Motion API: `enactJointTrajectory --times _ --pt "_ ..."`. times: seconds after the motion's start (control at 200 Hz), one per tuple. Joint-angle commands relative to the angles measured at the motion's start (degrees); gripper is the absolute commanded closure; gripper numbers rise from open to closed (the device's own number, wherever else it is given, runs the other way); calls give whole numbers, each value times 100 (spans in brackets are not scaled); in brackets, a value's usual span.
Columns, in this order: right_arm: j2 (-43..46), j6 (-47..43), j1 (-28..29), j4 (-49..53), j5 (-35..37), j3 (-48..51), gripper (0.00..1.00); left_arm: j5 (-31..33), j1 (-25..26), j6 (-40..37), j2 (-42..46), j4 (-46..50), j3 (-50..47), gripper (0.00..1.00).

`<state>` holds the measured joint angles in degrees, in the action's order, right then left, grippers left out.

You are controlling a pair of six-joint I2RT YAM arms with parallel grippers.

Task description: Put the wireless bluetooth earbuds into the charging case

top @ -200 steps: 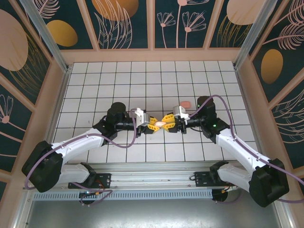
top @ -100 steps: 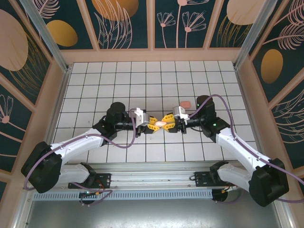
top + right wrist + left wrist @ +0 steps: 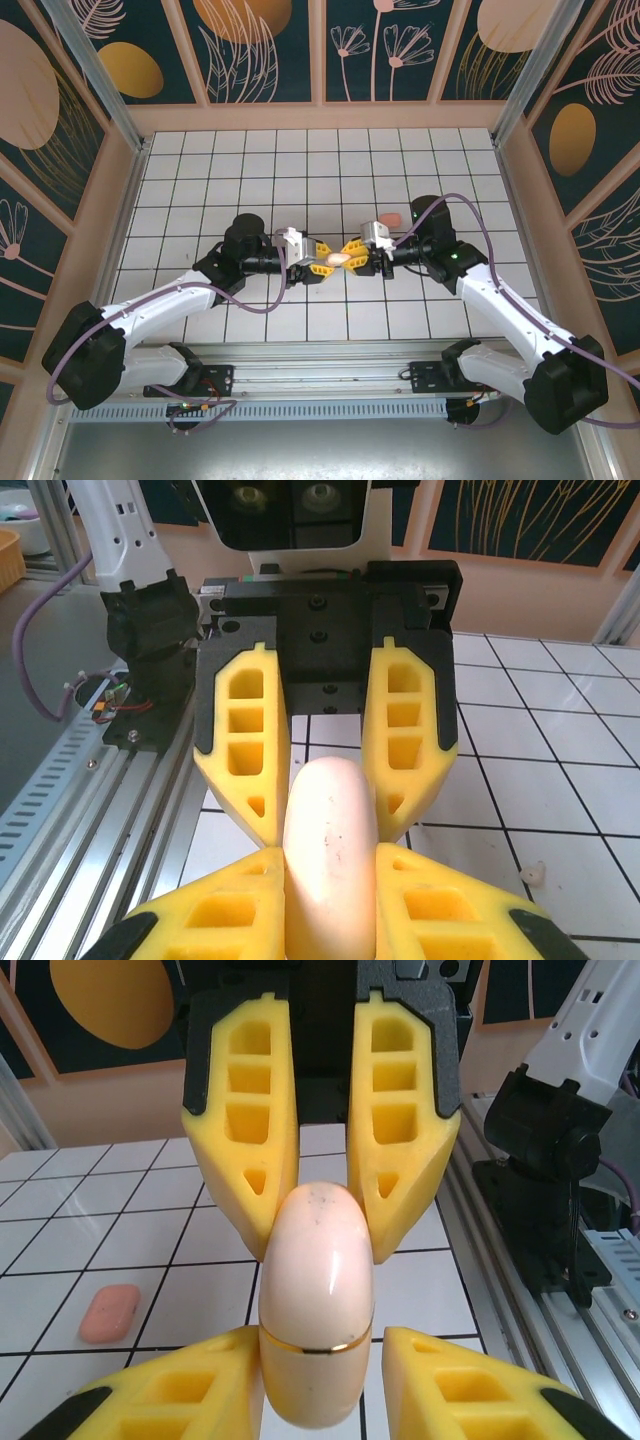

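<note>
A pale beige charging case with a gold seam hangs above the tiles at mid-table, between both grippers. My right gripper is shut on one end of it, and its yellow fingers press both sides of the case. My left gripper faces it from the left, jaws open. In the left wrist view one finger stands clear of the case and the other touches it. A tiny pale earbud lies on a tile.
A pink pebble-like case lies on the tiles just beyond the right gripper, also seen as the pink case. The aluminium rail with the arm bases runs along the near edge. Wooden walls enclose the tiled floor.
My left jaws have widened off the case, which stays in the right gripper. Both grippers have stayed nearly in place.
</note>
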<state>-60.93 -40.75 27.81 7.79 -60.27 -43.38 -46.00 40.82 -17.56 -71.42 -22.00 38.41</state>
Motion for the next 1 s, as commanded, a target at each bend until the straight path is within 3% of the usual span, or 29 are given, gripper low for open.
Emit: enactJointTrajectory --times 0.0,0.43,0.611,0.991 --pt "-28 -189 71 202 42 -198 79 -33 15 -95 84 21 140 68" --pt "-77 -25 121 -153 -213 -168 79 -6 31 -102 75 42 132 88" --pt "-23 380 119 -509 202 -63 67 55 39 -217 101 189 160 88" --pt "135 908 -4 -1174 496 183 64 94 43 -320 146 326 135 88"
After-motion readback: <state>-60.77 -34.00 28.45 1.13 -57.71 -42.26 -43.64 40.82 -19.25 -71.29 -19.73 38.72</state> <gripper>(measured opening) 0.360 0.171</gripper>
